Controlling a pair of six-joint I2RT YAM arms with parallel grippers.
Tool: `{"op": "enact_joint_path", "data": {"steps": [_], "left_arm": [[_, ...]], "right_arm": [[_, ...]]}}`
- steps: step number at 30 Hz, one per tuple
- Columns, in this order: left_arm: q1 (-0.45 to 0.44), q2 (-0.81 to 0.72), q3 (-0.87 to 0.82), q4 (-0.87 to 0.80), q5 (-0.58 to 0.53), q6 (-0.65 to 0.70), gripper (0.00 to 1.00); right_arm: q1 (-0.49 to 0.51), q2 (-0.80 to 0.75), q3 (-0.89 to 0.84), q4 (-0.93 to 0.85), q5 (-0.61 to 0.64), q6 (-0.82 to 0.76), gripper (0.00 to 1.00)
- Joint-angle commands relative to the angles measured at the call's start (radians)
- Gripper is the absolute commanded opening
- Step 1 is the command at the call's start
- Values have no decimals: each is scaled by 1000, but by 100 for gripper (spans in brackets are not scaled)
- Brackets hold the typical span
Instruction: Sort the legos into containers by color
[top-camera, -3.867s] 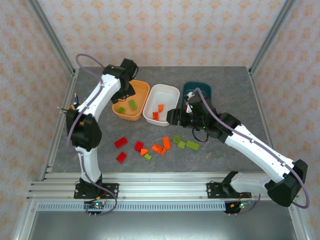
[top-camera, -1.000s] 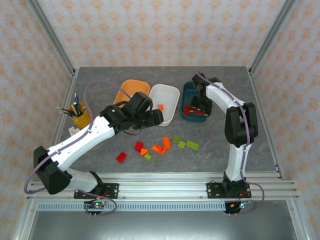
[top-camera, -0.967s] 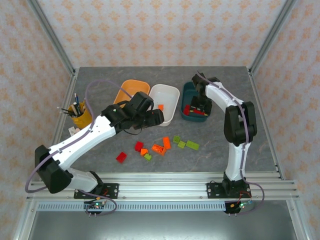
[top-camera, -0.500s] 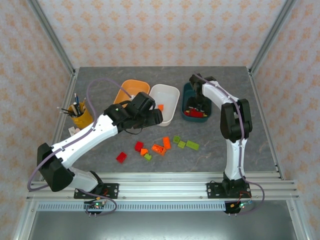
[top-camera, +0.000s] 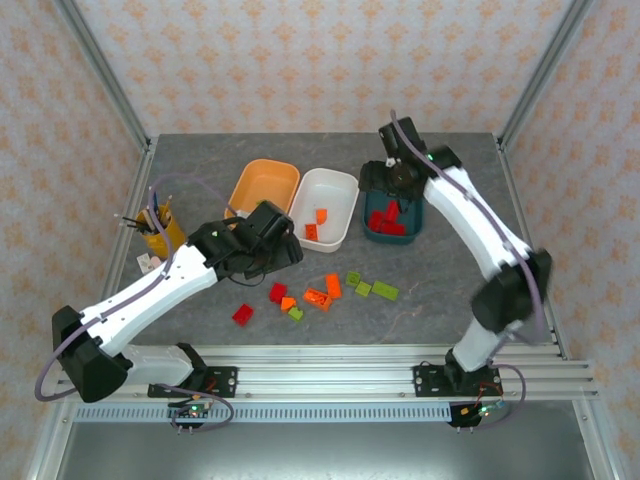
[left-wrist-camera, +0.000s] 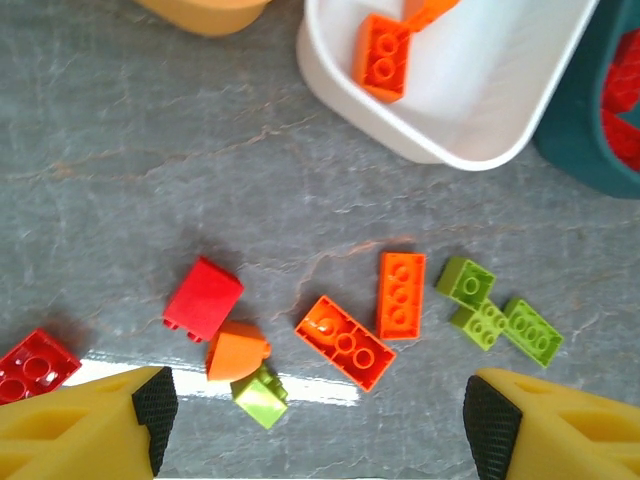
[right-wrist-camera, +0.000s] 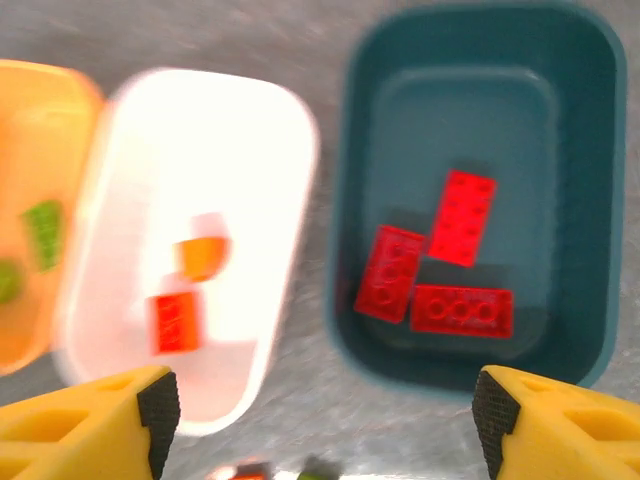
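Observation:
Loose legos lie on the grey table: red (left-wrist-camera: 203, 298), a rounded orange piece (left-wrist-camera: 238, 350), lime green (left-wrist-camera: 260, 395), two flat orange bricks (left-wrist-camera: 345, 342), and three green ones (left-wrist-camera: 480, 322). My left gripper (left-wrist-camera: 318, 440) hovers open above them, holding nothing; from above it (top-camera: 288, 252) sits just left of the pile. My right gripper (right-wrist-camera: 325, 430) is open and empty above the dark teal tub (right-wrist-camera: 470, 120), which holds three red bricks (right-wrist-camera: 462, 310). The white tub (right-wrist-camera: 200, 140) holds two orange bricks (right-wrist-camera: 175, 322). The orange tub (right-wrist-camera: 50, 130) holds green bricks (right-wrist-camera: 42, 232).
The three tubs stand in a row at the table's middle back: orange (top-camera: 265, 182), white (top-camera: 330, 190), teal (top-camera: 400, 232). A yellow pencil cup (top-camera: 160, 232) stands at the left edge. One more red brick (top-camera: 242, 314) lies near the front, apart from the pile.
My left gripper has drawn back from the orange tub toward the near right. My right arm has swung its elbow out to the right, its gripper staying over the teal tub.

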Motion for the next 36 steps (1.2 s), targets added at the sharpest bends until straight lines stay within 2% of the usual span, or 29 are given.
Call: {"op": "enact_joint_path", "data": {"steps": [1, 8, 11, 14, 17, 22, 27, 36], "left_arm": [[8, -31, -36, -61, -7, -45, 79], [3, 10, -129, -51, 110, -51, 76], [-14, 44, -181, 31, 157, -85, 77], [-47, 117, -182, 77, 158, -88, 80], [-79, 197, -173, 93, 142, -85, 81], [-84, 236, -222, 138, 100, -102, 81], [-85, 273, -252, 216, 103, -90, 73], [-81, 345, -267, 235, 68, -70, 65]], "right_arm": [[71, -238, -215, 166, -13, -8, 78], [281, -575, -616, 212, -39, 108, 76], [363, -643, -746, 223, -61, 154, 76], [420, -654, -824, 219, -76, 175, 78], [445, -648, -850, 211, -78, 186, 78], [448, -649, -845, 211, -77, 184, 78], [449, -646, -844, 217, -80, 189, 78], [449, -634, -828, 217, -90, 198, 78]]}}
